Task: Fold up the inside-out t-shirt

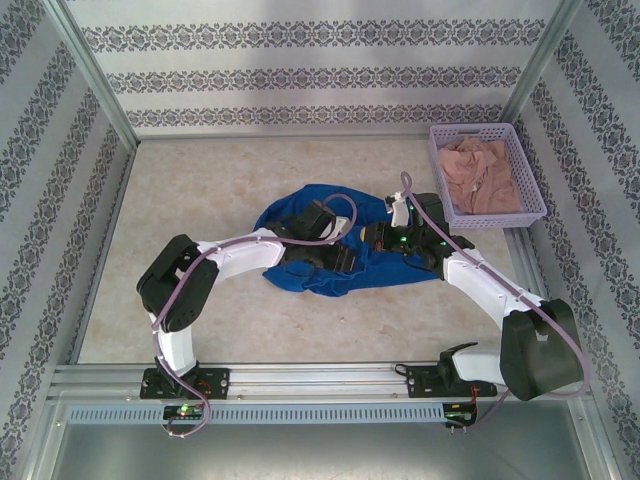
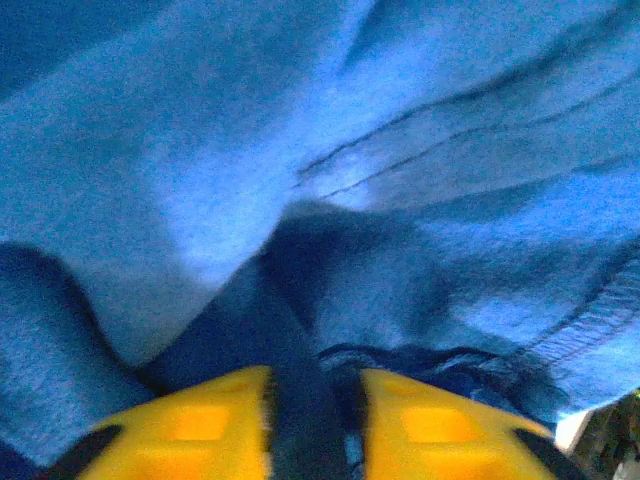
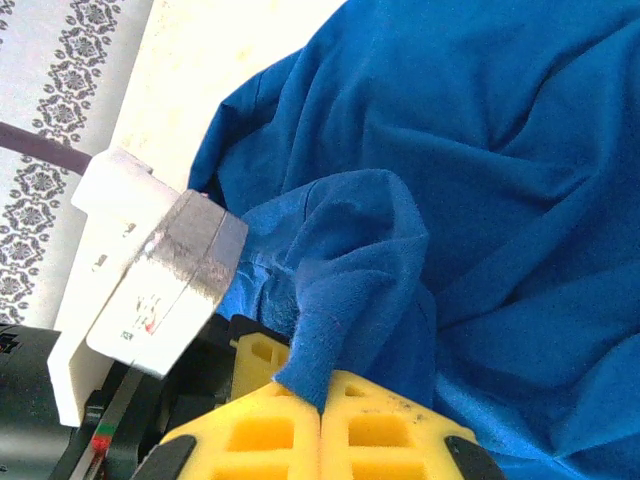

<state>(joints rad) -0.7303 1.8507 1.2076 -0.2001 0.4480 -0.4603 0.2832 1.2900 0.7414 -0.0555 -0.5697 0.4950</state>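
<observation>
**Well, the right tool is gripping the blue t-shirt and the left is still closing**

On your left, the left tool [image 1: 343,262] lies low on the t-shirt [image 1: 385,272]. In its wrist view the two yellow plastic fingers [image 2: 190,425] are closing on a dark fold of the blue cloth that runs up between them. The knit there looks soft and slightly fuzzy. It has thin stitched seams and an overlocked hem [image 2: 590,320] at the right edge.

The t-shirt itself sits crumpled in a rumpled, uneven heap at the middle of the cream, marble-patterned table [image 1: 200,200], between the two arms.

Moving right, the right tool [image 1: 375,238] meets the heap from the other side. Its wrist view shows the yellow fingers [image 3: 390,430] pressed together and grasping a folded edge of the cloth, which stands up in a soft peak. Beside it is a white block [image 3: 110,250] with a dull grey metallic face. You can see small red and black marks on it, but they are too small to read.

At the far right corner stands a lavender perforated plastic basket [image 1: 437,165], rectangular in shape. It holds a bunched pinkish-beige garment [image 1: 485,175].
</observation>
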